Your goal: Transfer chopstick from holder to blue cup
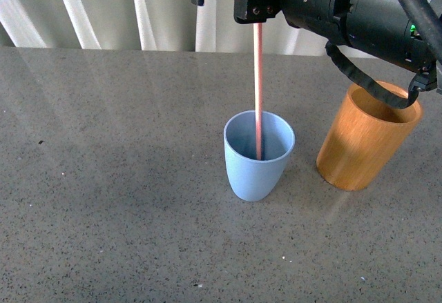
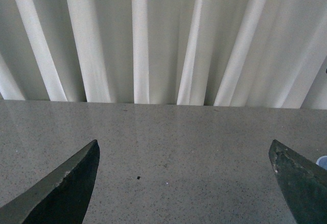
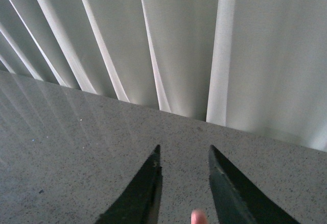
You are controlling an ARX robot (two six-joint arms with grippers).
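Chopstick (image 1: 258, 89), a thin straight pink stick, stands upright with its lower end inside the blue cup (image 1: 258, 156), its top between the parted fingers of the right gripper (image 1: 257, 14) directly above. That cup is smooth matte plastic, tapering to a narrow base. Just beside it sits the holder (image 1: 366, 137), a straight-walled wooden cylinder with a warm orange grain, now without the stick. Both rest on a speckled grey table (image 1: 110, 179). Left gripper (image 2: 184, 183) hangs spread wide, holding nothing.
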